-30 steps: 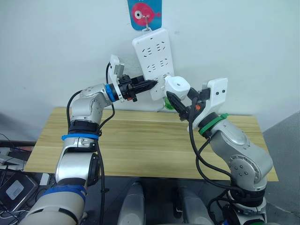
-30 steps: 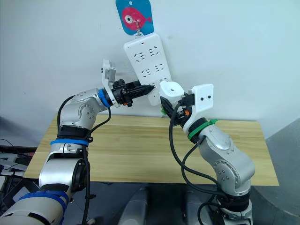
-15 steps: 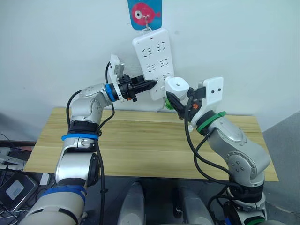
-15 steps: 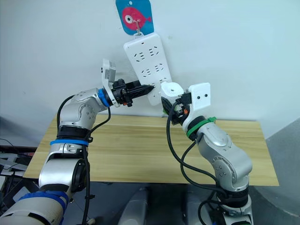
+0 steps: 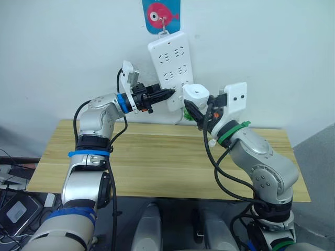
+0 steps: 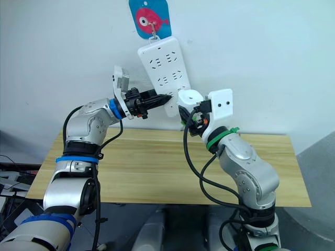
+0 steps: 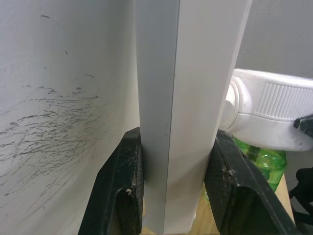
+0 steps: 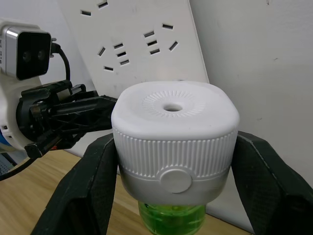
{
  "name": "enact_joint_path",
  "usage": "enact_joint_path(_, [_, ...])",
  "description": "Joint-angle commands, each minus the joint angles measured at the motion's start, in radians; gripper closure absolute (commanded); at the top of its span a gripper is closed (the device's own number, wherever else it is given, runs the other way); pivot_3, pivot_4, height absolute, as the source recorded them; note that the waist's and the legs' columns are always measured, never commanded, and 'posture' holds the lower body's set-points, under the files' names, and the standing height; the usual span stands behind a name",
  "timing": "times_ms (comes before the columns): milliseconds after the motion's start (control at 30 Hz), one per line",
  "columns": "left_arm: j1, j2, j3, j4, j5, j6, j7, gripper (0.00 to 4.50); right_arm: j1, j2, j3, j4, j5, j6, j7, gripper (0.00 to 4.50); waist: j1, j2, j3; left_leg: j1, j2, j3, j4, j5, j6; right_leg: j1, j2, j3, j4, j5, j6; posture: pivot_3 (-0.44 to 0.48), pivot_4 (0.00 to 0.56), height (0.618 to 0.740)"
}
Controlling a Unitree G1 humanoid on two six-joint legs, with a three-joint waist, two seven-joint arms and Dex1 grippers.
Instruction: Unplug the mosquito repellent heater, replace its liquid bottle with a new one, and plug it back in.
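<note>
Heater sits clamped in the raised right hand; the left hand pinches the power strip.

A long white plastic power strip hangs tilted against the pale wall from a hook on a blue card printed with a pink fish (several socket rows face outward). Below stands a light wooden table.

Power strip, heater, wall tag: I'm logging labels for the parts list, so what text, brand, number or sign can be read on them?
None can be read.
Power strip: sockets, no print.
Mosquito repellent heater: plain ribbed white shell, no wording.
Blue wall tag: a pink fish picture, no letters.
</note>
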Motion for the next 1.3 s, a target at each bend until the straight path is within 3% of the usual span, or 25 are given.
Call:
enact_joint_path(33, [-0.007, -0.018, -0.008, -0.037, -0.014, -0.002, -0.012, 3.20, -0.058, 0.012, 0.023, 0.015, -0.022, 0.011, -0.015, 1.50, -0.001, 0.000, 0.000, 0.000, 0.000, 0.000, 0.000, 0.000, 0.000, 0.000, 0.000, 0.000, 0.000, 0.000, 0.000, 0.205, 0.253, 0.740])
enact_joint_path(400, [-0.008, -0.024, -0.005, -0.033, -0.009, -0.002, -0.011, 3.20, -0.079, -0.123, 0.188, 0.088, -0.216, -0.106, 0.047, 1.50, -0.003, 0.000, 0.000, 0.001, 0.000, 0.001, 0.001, 0.000, 0.000, 0.000, 0.000, 0.001, 0.001, 0.000, 0.000, 0.205, 0.253, 0.740])
enact_joint_path(600, [-0.006, -0.022, -0.006, -0.036, -0.009, 0.002, -0.014, 3.20, -0.088, 0.105, 0.025, 0.128, -0.100, -0.046, -0.013, 1.50, -0.006, 0.000, 0.000, 0.001, 0.001, 0.000, 0.001, 0.000, 0.000, 0.000, 0.000, 0.001, 0.002, 0.000, 0.000, 0.206, 0.255, 0.740])
enact_joint_path(700, [-0.009, -0.024, -0.005, -0.032, -0.006, 0.001, -0.015, 3.20, -0.101, 0.138, -0.007, 0.140, -0.094, -0.026, -0.015, 1.50, -0.008, 0.000, 0.000, 0.001, 0.001, 0.001, 0.002, 0.001, 0.001, 0.000, 0.000, 0.001, 0.002, 0.001, 0.000, 0.205, 0.254, 0.740])
enact_joint_path(800, [-0.011, -0.027, -0.004, -0.031, -0.004, -0.001, -0.017, 3.20, -0.110, 0.112, 0.010, 0.158, -0.128, -0.028, -0.007, 1.50, -0.014, 0.000, 0.000, 0.001, 0.001, 0.001, 0.002, 0.001, 0.001, 0.000, 0.000, 0.001, 0.002, 0.002, 0.000, 0.205, 0.254, 0.740])
enact_joint_path(1000, [-0.021, -0.031, -0.002, -0.018, 0.003, -0.007, -0.018, 3.20, -0.133, -0.047, 0.141, 0.188, -0.264, -0.108, 0.032, 1.50, -0.019, 0.000, 0.000, 0.002, 0.000, 0.001, 0.002, 0.002, 0.003, 0.000, 0.000, 0.001, 0.002, 0.002, -0.001, 0.203, 0.254, 0.740])
enact_joint_path(1300, [-0.035, -0.033, -0.002, 0.019, 0.016, -0.031, -0.010, 3.20, -0.102, -0.018, 0.118, 0.166, -0.247, -0.140, 0.047, 1.50, -0.021, 0.000, 0.000, 0.001, 0.000, 0.001, 0.002, 0.003, 0.004, 0.000, 0.000, 0.001, 0.002, 0.002, 0.000, 0.196, 0.248, 0.740])
